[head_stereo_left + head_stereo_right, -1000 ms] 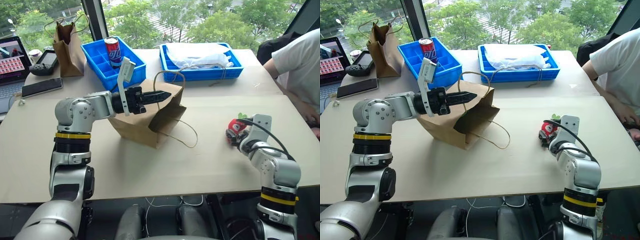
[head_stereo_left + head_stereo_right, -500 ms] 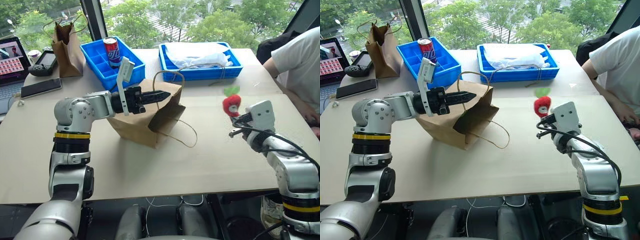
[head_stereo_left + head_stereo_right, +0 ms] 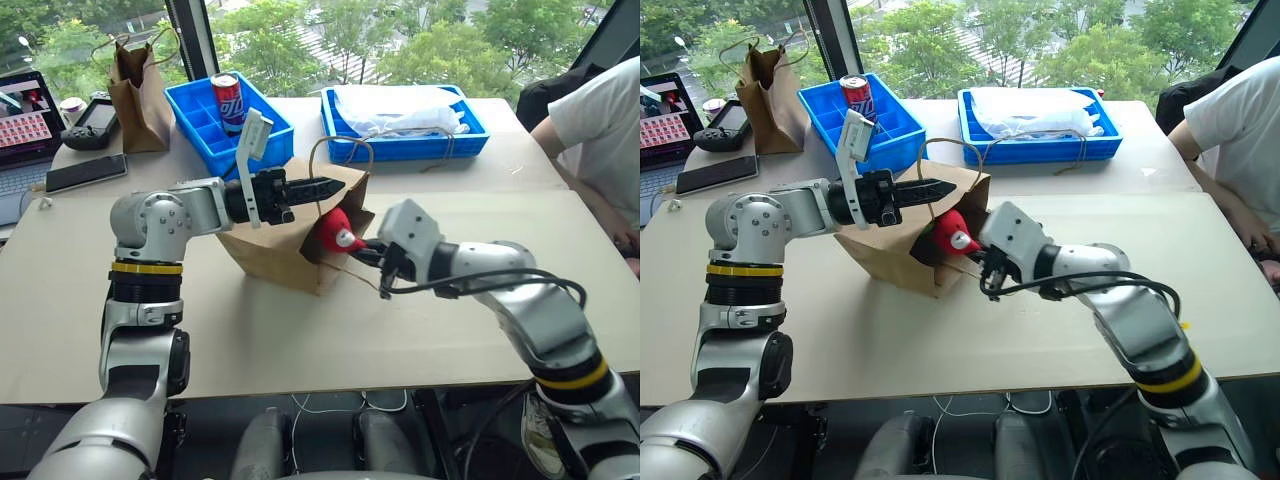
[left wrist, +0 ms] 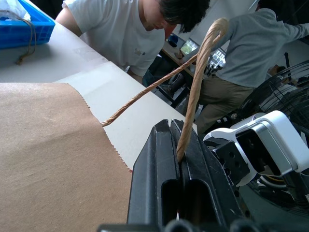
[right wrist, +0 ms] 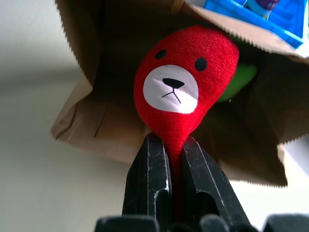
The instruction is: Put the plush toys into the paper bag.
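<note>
Strawberry plush (image 5: 186,79) pinched by lower end in right gripper (image 3: 362,250), poised at mouth of paper bag (image 3: 270,250) just ahead of fingertips. Left gripper (image 4: 179,159) clamped on twine handle (image 4: 200,77), holding mouth up. Green something (image 5: 239,77) visible behind, inside bag. Risks: early release drops toy on table (image 3: 300,330); push collapses bag's lower lip; handle slips, mouth closes.

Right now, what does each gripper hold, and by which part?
Left gripper: the bag's twine handle. Right gripper: the red toy, by its narrow end.
</note>
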`<state>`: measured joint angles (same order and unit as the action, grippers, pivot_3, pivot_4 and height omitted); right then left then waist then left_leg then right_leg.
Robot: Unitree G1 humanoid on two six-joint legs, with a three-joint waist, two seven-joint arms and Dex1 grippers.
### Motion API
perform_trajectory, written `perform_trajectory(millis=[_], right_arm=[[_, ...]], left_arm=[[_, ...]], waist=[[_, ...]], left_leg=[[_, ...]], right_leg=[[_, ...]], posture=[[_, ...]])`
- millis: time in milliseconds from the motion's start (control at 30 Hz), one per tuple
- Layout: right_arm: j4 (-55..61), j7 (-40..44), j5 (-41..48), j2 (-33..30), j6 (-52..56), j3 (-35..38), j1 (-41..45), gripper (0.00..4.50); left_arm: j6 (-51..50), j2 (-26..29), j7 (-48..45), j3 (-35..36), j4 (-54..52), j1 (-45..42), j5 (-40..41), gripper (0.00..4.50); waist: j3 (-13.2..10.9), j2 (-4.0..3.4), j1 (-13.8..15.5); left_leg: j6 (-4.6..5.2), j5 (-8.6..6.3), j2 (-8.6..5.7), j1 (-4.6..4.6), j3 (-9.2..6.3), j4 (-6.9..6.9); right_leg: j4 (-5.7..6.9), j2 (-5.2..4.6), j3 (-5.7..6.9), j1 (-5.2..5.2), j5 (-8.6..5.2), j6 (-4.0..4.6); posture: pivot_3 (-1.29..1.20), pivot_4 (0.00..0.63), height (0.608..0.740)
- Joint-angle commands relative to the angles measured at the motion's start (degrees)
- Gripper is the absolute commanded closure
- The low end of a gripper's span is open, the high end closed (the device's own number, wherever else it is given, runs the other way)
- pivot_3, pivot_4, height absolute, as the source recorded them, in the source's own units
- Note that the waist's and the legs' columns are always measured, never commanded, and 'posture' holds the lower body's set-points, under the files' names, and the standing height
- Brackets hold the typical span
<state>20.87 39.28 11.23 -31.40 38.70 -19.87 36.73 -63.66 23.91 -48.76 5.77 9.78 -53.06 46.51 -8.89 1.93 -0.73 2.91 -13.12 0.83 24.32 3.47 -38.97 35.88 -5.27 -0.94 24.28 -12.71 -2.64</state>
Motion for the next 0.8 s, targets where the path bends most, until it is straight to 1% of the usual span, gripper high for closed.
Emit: perform_trajectory(millis=[33,67,133,167,200,233,267,300,333,367,433,500,600,667,733,800], right_arm=[[-6.14,-0.79,-3.76,3.44,-5.56,-2.2,2.49,4.45],[-8.2,-1.51,-3.75,5.23,-6.44,-1.69,2.86,4.45],[-12.54,-2.46,-4.94,7.85,-9.06,-1.72,3.38,3.64],[-13.54,-2.32,-5.25,8.45,-9.73,-1.72,3.23,3.43],[-14.03,-2.38,-5.49,8.97,-10.42,-1.39,2.98,3.07],[-14.07,-2.5,-5.58,9.33,-10.92,-0.95,2.7,2.84],[-13.9,-2.68,-5.53,9.64,-11.06,-0.37,2.44,2.41],[-13.34,-2.89,-5.45,9.74,-10.97,0.36,2.07,2.01],[-12.75,-3.0,-5.44,9.7,-10.73,0.97,1.73,1.74],[-12.37,-3.04,-5.45,9.68,-10.57,1.36,1.51,1.37],[-9.94,-3.68,-5.89,8.06,-9.42,3.24,0.18,0.73],[-5.94,-2.97,-4.32,5.7,-6.87,6.33,-1.85,0.05],[1.01,-0.47,0.87,2.48,-1.23,11.29,-5.04,0.05],[5.51,1.76,3.51,-1.24,1.81,14.16,-7.78,0.05],[8.67,3.68,4.18,-5.63,3.8,15.02,-10.56,0.05],[10.17,4.14,3.82,-8.0,4.14,13.88,-13.28,0.05]], left_arm=[[0.68,0.31,-0.12,0.92,-1.51,-1.29,0.48,4.5],[0.7,0.27,0.04,0.95,-1.52,-1.3,0.45,4.5],[0.52,0.34,0.44,1.22,-1.92,-1.09,0.66,4.5],[0.38,0.41,0.61,1.4,-2.12,-0.97,0.82,4.5],[0.27,0.51,0.76,1.54,-2.3,-0.84,0.94,4.5],[0.23,0.64,0.9,1.63,-2.43,-0.7,0.96,4.5],[0.2,0.76,1.01,1.73,-2.49,-0.58,0.95,4.5],[0.17,0.87,1.09,1.82,-2.56,-0.46,0.96,4.5],[0.13,0.95,1.15,1.89,-2.64,-0.38,0.98,4.5],[0.11,0.98,1.19,1.93,-2.69,-0.33,1.01,4.5],[0.16,0.99,1.25,1.95,-2.71,-0.26,0.97,4.5],[0.33,0.95,1.28,1.95,-2.48,-0.33,0.86,4.5],[0.71,0.84,1.23,1.8,-2.08,-0.49,0.61,4.5],[0.91,0.77,1.08,1.68,-1.81,-0.66,0.47,4.5],[1.09,0.73,0.85,1.55,-1.53,-0.82,0.32,4.5],[1.33,0.57,0.63,1.33,-1.22,-0.99,0.17,4.5]], waist=[[0.0,0.0,0.08],[0.0,0.0,0.22],[0.0,0.0,0.25],[0.0,0.0,0.24],[0.0,0.0,0.25],[0.0,0.0,0.25],[0.0,0.0,0.22],[0.0,0.0,0.17],[0.0,0.0,0.16],[0.0,0.0,0.15],[0.0,0.0,0.15],[0.0,0.0,0.26],[0.0,0.0,0.39],[0.0,0.0,0.38],[0.0,0.0,0.39],[-0.01,0.01,0.4]], left_leg=[[0.0,0.0,0.0,0.01,0.01,0.02],[0.0,0.0,-0.01,0.02,0.0,0.02],[0.0,0.0,-0.01,0.1,-0.02,0.0],[0.0,0.0,-0.02,0.1,-0.01,0.0],[0.0,0.0,-0.03,0.11,-0.01,0.0],[0.0,0.0,-0.03,0.12,-0.01,0.0],[0.0,0.0,-0.03,0.11,-0.02,0.0],[0.0,0.0,-0.03,0.11,-0.02,0.01],[0.0,0.0,-0.01,0.11,-0.02,0.01],[0.0,0.0,-0.01,0.11,-0.02,0.02],[0.0,0.0,-0.01,0.1,-0.03,0.01],[0.0,0.0,-0.01,0.1,-0.04,0.01],[0.0,0.0,-0.02,0.11,-0.03,0.01],[0.01,-0.01,-0.01,0.1,-0.03,0.02],[0.02,-0.01,0.0,0.08,-0.04,0.02],[0.02,-0.01,-0.01,0.06,-0.03,0.02]], right_leg=[[0.01,-0.03,-0.01,0.03,0.0,0.0],[0.02,-0.04,0.0,0.02,0.0,0.0],[0.05,-0.07,0.05,0.01,0.0,0.0],[0.13,-0.11,0.04,0.0,0.01,-0.01],[0.14,-0.11,0.04,-0.01,0.01,-0.01],[0.17,-0.13,0.04,-0.01,0.01,-0.01],[0.18,-0.12,0.06,-0.01,0.01,-0.01],[0.19,-0.12,0.05,0.01,0.01,-0.01],[0.2,-0.11,0.06,0.01,0.01,-0.01],[0.2,-0.11,0.06,0.0,0.01,-0.01],[0.2,-0.1,0.07,0.01,0.01,-0.01],[0.2,-0.11,0.07,0.01,0.01,-0.01],[0.18,-0.14,0.07,-0.01,0.01,-0.01],[0.15,-0.13,0.07,-0.02,0.01,0.0],[0.09,-0.12,0.08,-0.01,0.01,-0.01],[0.0,-0.11,0.07,-0.02,0.01,0.0]], posture=[[0.0,0.15,0.74],[0.0,0.15,0.74],[0.0,0.15,0.74],[0.0,0.15,0.74],[0.0,0.15,0.74],[0.0,0.15,0.74],[0.0,0.15,0.74],[0.0,0.15,0.74],[0.0,0.15,0.74],[0.0,0.15,0.74],[0.0,0.15,0.74],[0.0,0.15,0.74],[0.0,0.15,0.74],[0.0,0.15,0.74],[0.0,0.15,0.74],[0.0,0.15,0.74]])
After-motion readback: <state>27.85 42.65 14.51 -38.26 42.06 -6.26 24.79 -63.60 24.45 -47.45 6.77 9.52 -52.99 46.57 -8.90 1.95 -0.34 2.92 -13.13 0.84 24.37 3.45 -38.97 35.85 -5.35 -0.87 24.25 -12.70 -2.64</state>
